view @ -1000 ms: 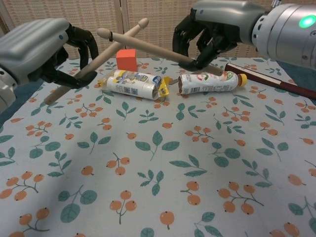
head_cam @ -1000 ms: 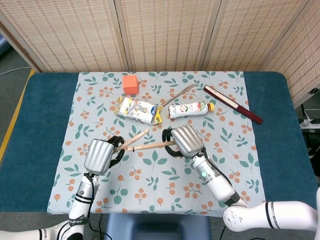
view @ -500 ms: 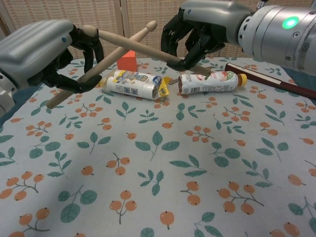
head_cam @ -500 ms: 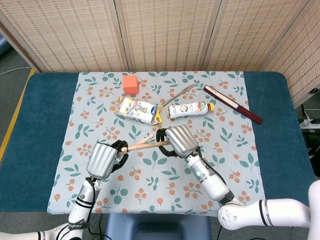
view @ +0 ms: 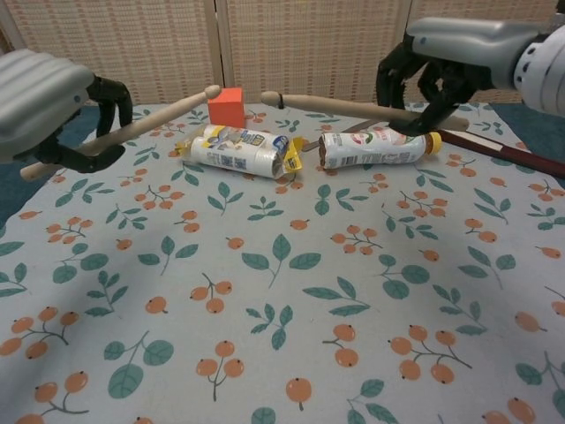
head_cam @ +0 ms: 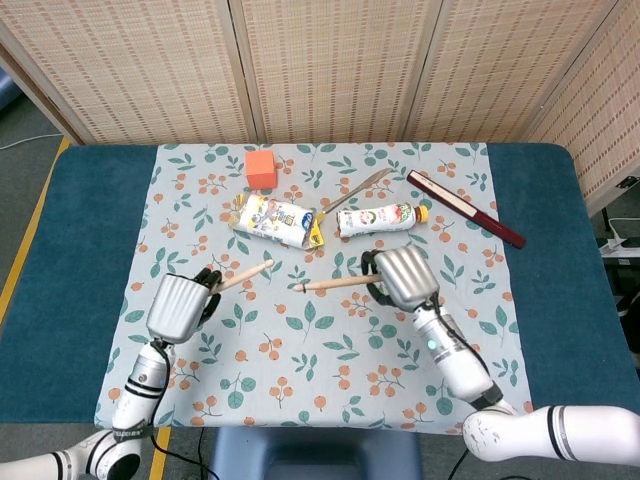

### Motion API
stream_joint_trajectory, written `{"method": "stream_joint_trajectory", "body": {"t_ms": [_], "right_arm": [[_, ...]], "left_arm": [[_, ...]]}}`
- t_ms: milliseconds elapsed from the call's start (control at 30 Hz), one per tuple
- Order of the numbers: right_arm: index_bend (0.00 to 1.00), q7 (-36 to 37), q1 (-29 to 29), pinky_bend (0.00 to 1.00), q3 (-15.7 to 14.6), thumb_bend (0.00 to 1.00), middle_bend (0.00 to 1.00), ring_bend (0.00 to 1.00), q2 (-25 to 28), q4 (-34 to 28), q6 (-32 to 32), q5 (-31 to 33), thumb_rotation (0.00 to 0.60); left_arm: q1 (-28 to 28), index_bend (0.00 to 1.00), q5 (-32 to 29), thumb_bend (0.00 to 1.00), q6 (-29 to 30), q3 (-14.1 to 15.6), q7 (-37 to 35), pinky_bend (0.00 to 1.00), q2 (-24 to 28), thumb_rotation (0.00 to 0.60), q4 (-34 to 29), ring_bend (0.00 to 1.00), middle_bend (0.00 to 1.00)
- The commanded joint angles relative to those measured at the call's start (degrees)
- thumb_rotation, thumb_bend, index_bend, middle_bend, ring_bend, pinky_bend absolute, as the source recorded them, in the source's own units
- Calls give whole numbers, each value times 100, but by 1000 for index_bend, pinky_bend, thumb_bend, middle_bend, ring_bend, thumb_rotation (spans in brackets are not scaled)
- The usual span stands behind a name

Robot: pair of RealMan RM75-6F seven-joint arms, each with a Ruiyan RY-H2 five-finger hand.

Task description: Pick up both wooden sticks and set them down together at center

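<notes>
My left hand (head_cam: 178,303) (view: 44,110) grips one wooden stick (head_cam: 243,272) (view: 146,121) by its thick end, above the cloth at the left; the tip points up and to the right. My right hand (head_cam: 402,277) (view: 450,62) holds the second wooden stick (head_cam: 335,284) (view: 340,105) near its butt, the tip pointing left over the cloth's middle. Both sticks hang clear of the cloth, their tips a short gap apart.
On the floral cloth (head_cam: 330,340) behind the sticks lie a crumpled yellow-white packet (head_cam: 274,219) (view: 237,148), a small drink bottle (head_cam: 378,218) (view: 374,145), an orange cube (head_cam: 261,167) (view: 226,106), a knife (head_cam: 357,188) and a dark red bar (head_cam: 465,208).
The two sticks were crossed over the middle. Now both hands have pulled outward, left hand to the left and right hand to the right, and the sticks are apart.
</notes>
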Motion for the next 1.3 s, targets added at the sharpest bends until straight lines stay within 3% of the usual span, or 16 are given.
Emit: {"method": "stream_joint_trajectory", "body": {"t_ms": [33, 267, 400, 567, 633, 733, 767, 833, 933, 1067, 1300], "right_arm": [[827, 221, -250, 998, -281, 971, 646, 757, -47, 803, -139, -41, 600], [827, 1079, -432, 998, -457, 971, 646, 719, -531, 2394, -923, -201, 600], [827, 1425, -491, 996, -458, 971, 646, 705, -773, 2961, -1163, -361, 600], [808, 1636, -567, 971, -446, 971, 646, 622, -905, 3301, -1334, -486, 600], [751, 1707, -602, 923, -449, 951, 637, 544, -881, 3306, -1394, -532, 600], [578, 1801, -648, 775, -447, 719, 514, 331, -754, 3204, -1558, -523, 600], [505, 1851, -665, 701, -432, 592, 439, 237, -701, 3155, -1614, -511, 600], [423, 1952, -693, 611, -393, 458, 347, 129, -632, 3089, -1663, -517, 600], [324, 2174, -756, 500, -314, 349, 235, 17, -546, 3003, -1636, -641, 600], [250, 2385, -853, 445, -251, 283, 152, 0, -419, 2873, -1510, -881, 600], [211, 2444, -962, 430, -226, 249, 110, 0, -188, 2593, -1449, -1031, 600]], "left_arm": [[-19, 681, 385, 400, -211, 352, -615, 1000, 187, 600, 1177, 1000, 806], [-134, 681, 1203, 401, 21, 831, -2203, 1000, -71, 600, 2728, 1000, 797], [-180, 680, 1553, 401, 276, 1033, -2806, 1000, -346, 600, 3577, 1000, 786], [-167, 676, 1612, 401, 353, 1123, -3258, 1000, -548, 600, 3974, 1000, 775], [-173, 672, 1579, 401, 272, 1137, -3333, 1000, -549, 600, 3977, 1000, 763], [-178, 640, 1503, 400, 111, 1156, -3445, 1000, -481, 600, 3842, 989, 705], [-180, 611, 1466, 398, 19, 1170, -3493, 997, -438, 600, 3767, 973, 670], [-176, 533, 1387, 393, -150, 1186, -3508, 974, -362, 600, 3623, 931, 603], [-185, 419, 1309, 383, -375, 1221, -3518, 921, -241, 600, 3392, 843, 529], [-197, 287, 1225, 377, -602, 1249, -3516, 844, -131, 600, 3185, 697, 434], [-230, 101, 1109, 363, -881, 1262, -3604, 722, 52, 600, 2792, 477, 276]]}}
